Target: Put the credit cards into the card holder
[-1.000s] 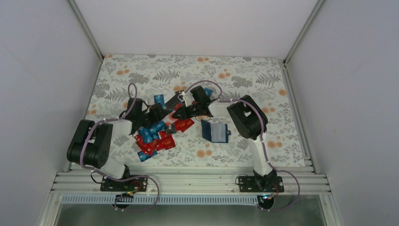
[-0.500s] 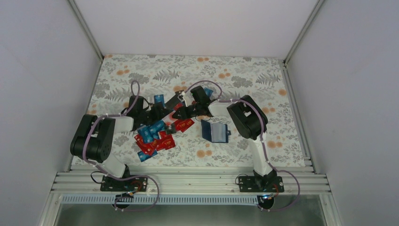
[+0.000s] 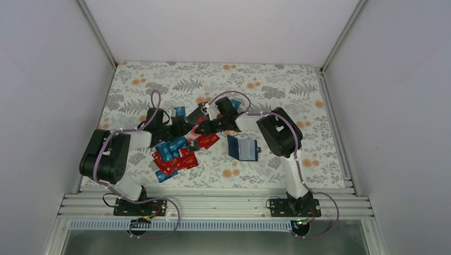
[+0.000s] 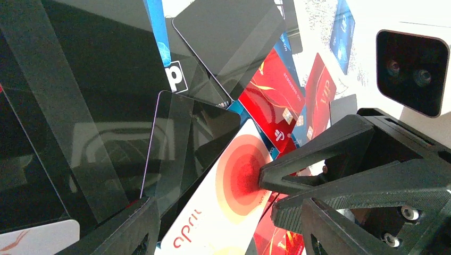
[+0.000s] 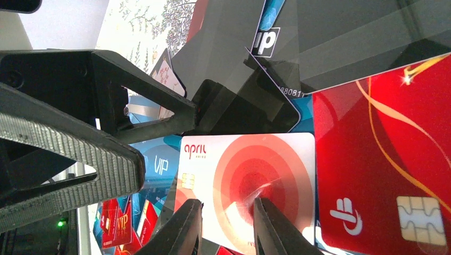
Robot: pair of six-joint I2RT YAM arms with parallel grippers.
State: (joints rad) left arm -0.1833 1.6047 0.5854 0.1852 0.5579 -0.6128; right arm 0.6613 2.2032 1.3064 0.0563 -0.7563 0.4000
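The credit cards (image 3: 173, 156) lie in a red, blue and black heap left of centre. The card holder (image 3: 242, 149), navy with a lighter blue slotted inside, lies open to their right. My two grippers meet nose to nose over the far end of the heap. My left gripper (image 3: 183, 127) (image 4: 213, 218) is wide open, with the end of a white card with red circles (image 4: 234, 175) between its fingers. My right gripper (image 3: 202, 129) (image 5: 226, 204) has a narrow gap. Its fingertips (image 5: 261, 210) rest on that card's (image 5: 250, 159) face, not pinching it. Black cards (image 4: 223, 37) lie beside it.
A floral cloth covers the table (image 3: 266, 85). White walls close it in on three sides. An aluminium rail (image 3: 213, 204) runs along the near edge. Two blue cards lie just beyond the grippers. A red card (image 5: 383, 159) lies right of the white one.
My left arm has pushed its wrist a little farther from me, bringing the left gripper closer to the right one. The right arm and the card holder have not moved.
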